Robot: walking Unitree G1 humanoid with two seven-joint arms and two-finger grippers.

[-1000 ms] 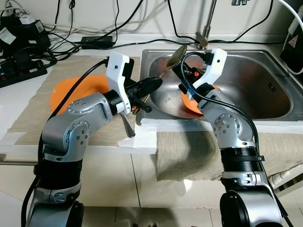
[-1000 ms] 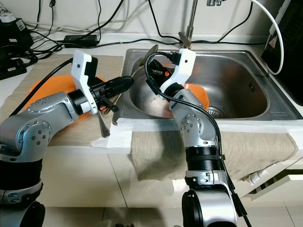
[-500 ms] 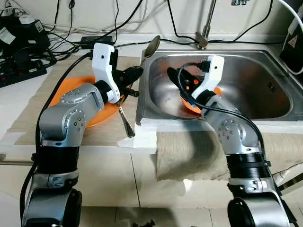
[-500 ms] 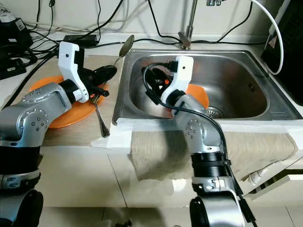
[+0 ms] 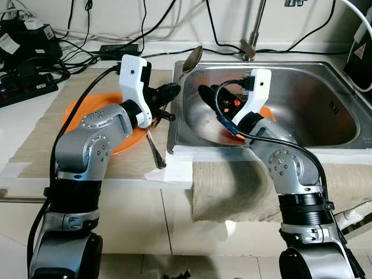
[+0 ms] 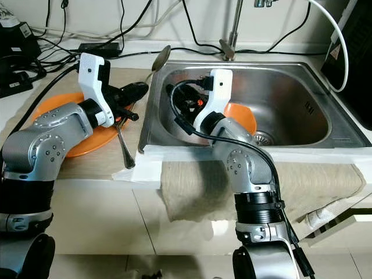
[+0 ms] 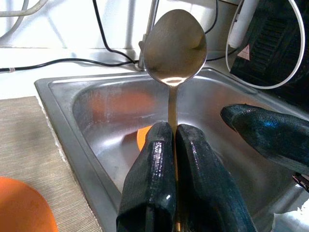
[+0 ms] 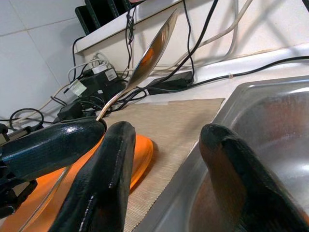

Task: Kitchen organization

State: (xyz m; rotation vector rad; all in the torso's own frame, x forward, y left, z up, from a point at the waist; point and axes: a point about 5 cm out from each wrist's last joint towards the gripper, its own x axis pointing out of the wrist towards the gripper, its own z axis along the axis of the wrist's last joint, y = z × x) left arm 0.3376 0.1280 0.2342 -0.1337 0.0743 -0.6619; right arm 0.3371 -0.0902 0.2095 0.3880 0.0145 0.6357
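My left gripper (image 5: 171, 90) is shut on the handle of a metal spoon (image 5: 192, 58). It holds the spoon tilted up over the left rim of the steel sink (image 5: 317, 110); in the left wrist view the spoon's bowl (image 7: 175, 46) stands above the closed fingers (image 7: 157, 183). My right gripper (image 5: 204, 93) hangs open inside the sink, just right of the spoon, with nothing between its fingers (image 8: 99, 193). One orange plate (image 5: 87, 110) lies on the beige mat under my left arm. Another orange plate (image 6: 243, 116) lies in the sink behind my right arm.
A second metal utensil (image 5: 154, 152) lies on the mat by the sink's front left corner. Power strips and cables (image 5: 26, 81) crowd the back left. The faucet (image 5: 251, 35) rises behind the sink. A beige cloth (image 5: 232, 186) hangs over the counter front.
My left gripper has carried the spoon leftward from over the sink to its left rim. The right gripper has let go and shifted slightly left.
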